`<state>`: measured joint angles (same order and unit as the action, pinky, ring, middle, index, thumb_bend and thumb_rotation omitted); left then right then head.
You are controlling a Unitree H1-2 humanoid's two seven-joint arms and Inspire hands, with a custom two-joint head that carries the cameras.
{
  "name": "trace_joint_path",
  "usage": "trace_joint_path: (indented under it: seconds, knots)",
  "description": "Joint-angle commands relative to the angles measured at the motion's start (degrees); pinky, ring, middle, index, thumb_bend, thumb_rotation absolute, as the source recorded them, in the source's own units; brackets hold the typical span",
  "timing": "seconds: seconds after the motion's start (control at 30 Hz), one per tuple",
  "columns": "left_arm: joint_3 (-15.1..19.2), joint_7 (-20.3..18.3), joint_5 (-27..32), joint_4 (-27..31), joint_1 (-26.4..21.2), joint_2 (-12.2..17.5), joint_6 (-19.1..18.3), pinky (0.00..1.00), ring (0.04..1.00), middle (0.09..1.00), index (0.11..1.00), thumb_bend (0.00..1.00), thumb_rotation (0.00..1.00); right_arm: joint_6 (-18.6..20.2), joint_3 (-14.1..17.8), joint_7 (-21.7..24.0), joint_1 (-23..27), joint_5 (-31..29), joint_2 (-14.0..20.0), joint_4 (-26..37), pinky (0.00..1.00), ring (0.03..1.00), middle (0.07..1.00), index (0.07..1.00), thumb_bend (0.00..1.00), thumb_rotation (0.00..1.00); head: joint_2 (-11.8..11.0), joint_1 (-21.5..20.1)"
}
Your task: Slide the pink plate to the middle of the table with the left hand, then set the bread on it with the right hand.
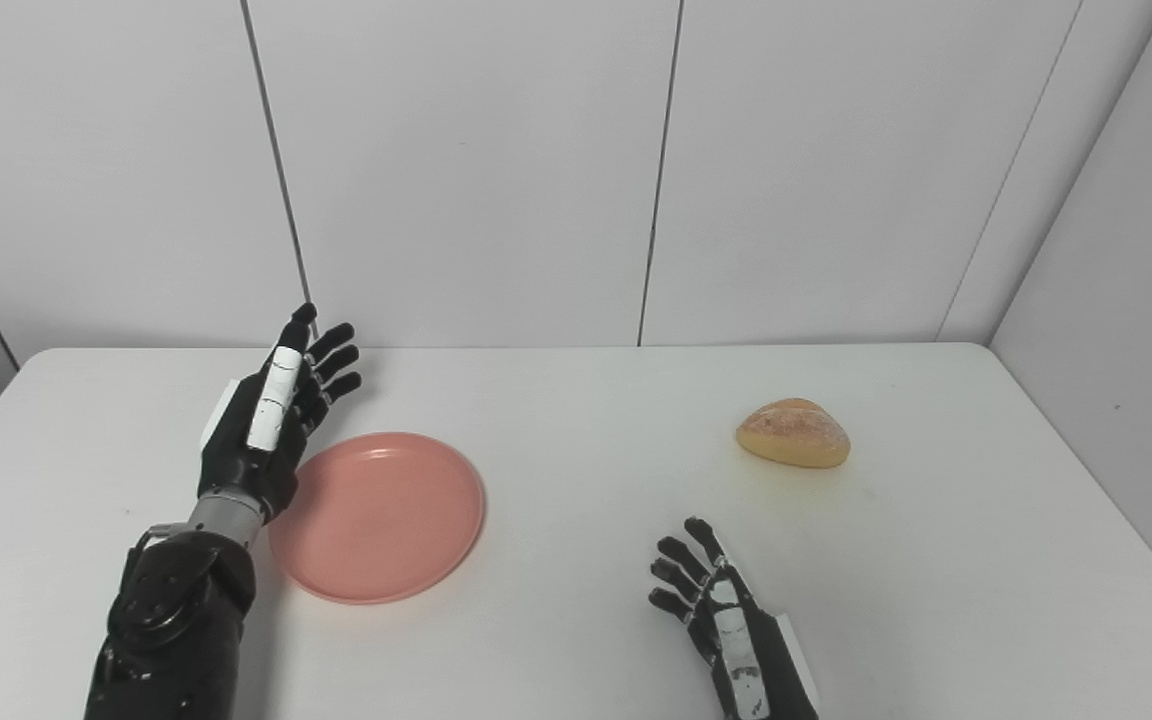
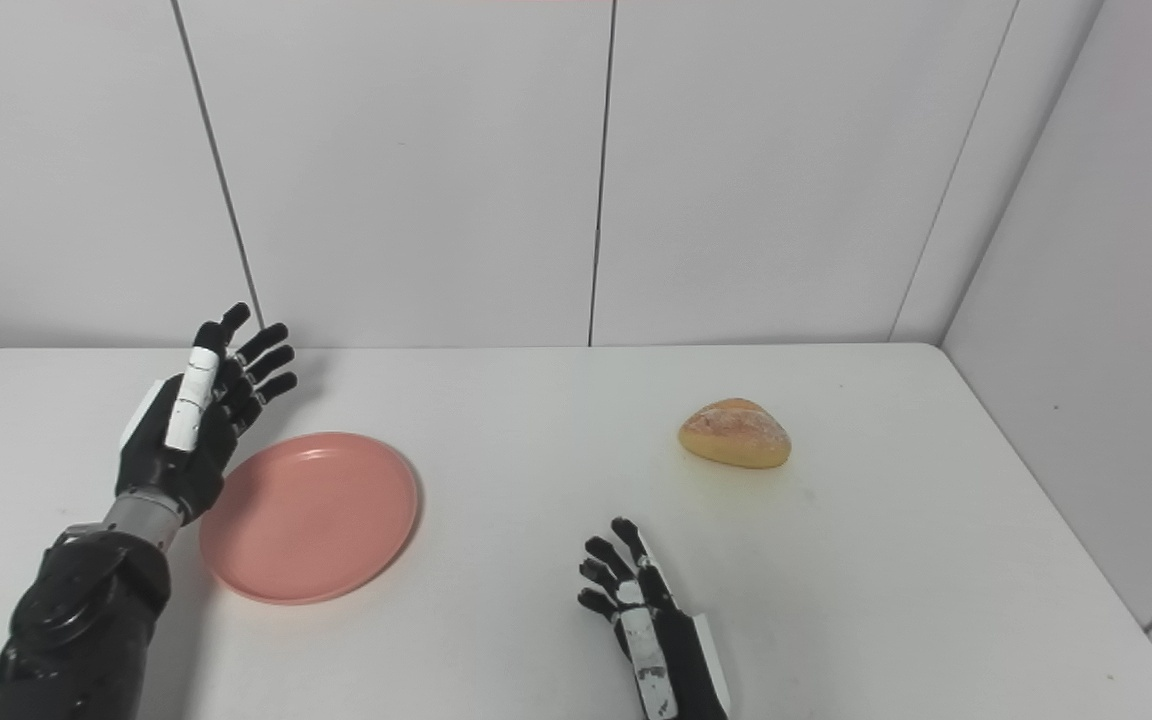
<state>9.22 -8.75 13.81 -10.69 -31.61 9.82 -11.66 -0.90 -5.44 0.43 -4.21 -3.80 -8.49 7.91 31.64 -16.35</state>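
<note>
plate not yet centred, left hand beside it

i see the pink plate (image 1: 377, 516) lying flat on the left half of the table (image 1: 576, 620), nearer the front edge than the back and clearly short of the middle. it has nothing on it. my left hand (image 1: 271, 425) stands at the plate's left rim, palm side turned toward the plate, fingers (image 1: 334, 362) straight and spread, holding nothing. from these views i cannot tell whether the heel of the hand touches the rim or only overlaps it; it looks raised a little off the surface.

the bread (image 1: 793, 433) sits on the right half of the table, toward the back right corner, well apart from the plate. my right hand (image 1: 726, 615) is low by the front edge, right of centre, fingers loosely extended and apart, empty, near the bread but not at it.

my read is that the first step is in hand: the slide has not finished. next i would bring the left hand down so its edge meets the plate's left rim, then push steadily rightward, keeping contact low so the plate slides rather than tips, and stop at the centre. the right hand waits until then.
</note>
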Motion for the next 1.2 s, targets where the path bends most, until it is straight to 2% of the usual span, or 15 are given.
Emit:
trace_joint_path:
  seconds: [0.0, 0.2, 0.4, 0.5, 0.73, 0.8, 0.9, 1.07, 1.17]
  knots:
    - [0.87, 1.00, -0.19, 1.08, -3.04, 1.76, 1.40, 0.79, 0.896, 0.872, 0.943, 0.97, 0.81, 0.43, 0.13, 0.36, -0.24, -0.50, 0.23, 0.25, 0.82, 0.849, 0.862, 0.927, 0.91, 0.92, 0.15, 0.18]
    - [2.00, 0.99, -0.99, -3.66, -3.44, 4.11, 5.07, 0.76, 0.883, 0.847, 0.936, 0.94, 0.79, 1.18, 0.15, 0.49, -0.46, -0.92, 0.48, 0.91, 0.82, 0.849, 0.862, 0.927, 0.91, 0.91, 0.39, 0.53]
    - [2.26, 0.26, -1.24, -10.96, -3.38, 5.28, 10.35, 0.78, 0.881, 0.849, 0.943, 0.94, 0.77, 1.25, 0.21, 0.67, -0.43, -1.35, 0.79, 0.86, 0.82, 0.848, 0.861, 0.929, 0.92, 0.91, 0.49, 0.56]
    - [1.90, 0.29, -1.83, -13.95, -3.49, 5.54, 12.58, 0.73, 0.889, 0.858, 0.953, 0.91, 0.78, 1.42, 0.21, 0.60, -0.51, -1.45, 0.78, 0.98, 0.82, 0.845, 0.859, 0.928, 0.92, 0.90, 0.60, 0.70]
    - [1.85, 0.23, -1.47, -19.54, -4.19, 5.51, 14.67, 0.70, 0.875, 0.844, 0.960, 0.88, 0.77, 2.03, 0.08, 0.49, -0.52, -1.40, 0.63, 1.41, 0.81, 0.841, 0.854, 0.926, 0.92, 0.90, 0.83, 0.53]
    - [1.75, -0.51, -0.95, -21.58, -4.41, 5.14, 15.44, 0.73, 0.876, 0.856, 0.971, 0.87, 0.76, 2.12, 0.02, 0.53, -0.44, -1.43, 0.58, 1.38, 0.81, 0.840, 0.854, 0.925, 0.92, 0.90, 0.78, 0.43]
    - [1.91, -1.34, -0.14, -24.59, -4.87, 4.47, 16.28, 0.83, 0.903, 0.875, 0.983, 0.88, 0.74, 2.39, -0.16, 0.52, -0.47, -1.26, 0.52, 1.53, 0.81, 0.839, 0.855, 0.924, 0.93, 0.90, 0.82, 0.27]
    - [1.52, -2.22, 0.22, -27.29, -4.99, 3.07, 16.85, 0.87, 0.906, 0.879, 0.967, 0.92, 0.72, 2.48, -0.31, 0.52, -0.55, -1.26, 0.39, 1.75, 0.81, 0.843, 0.858, 0.925, 0.93, 0.90, 1.10, 0.28]
    - [0.80, -2.73, 0.49, -26.98, -4.67, 1.98, 16.41, 0.85, 0.899, 0.865, 0.964, 0.93, 0.72, 2.35, -0.43, 0.66, -0.43, -1.33, 0.40, 1.66, 0.81, 0.843, 0.859, 0.926, 0.92, 0.90, 1.13, 0.16]
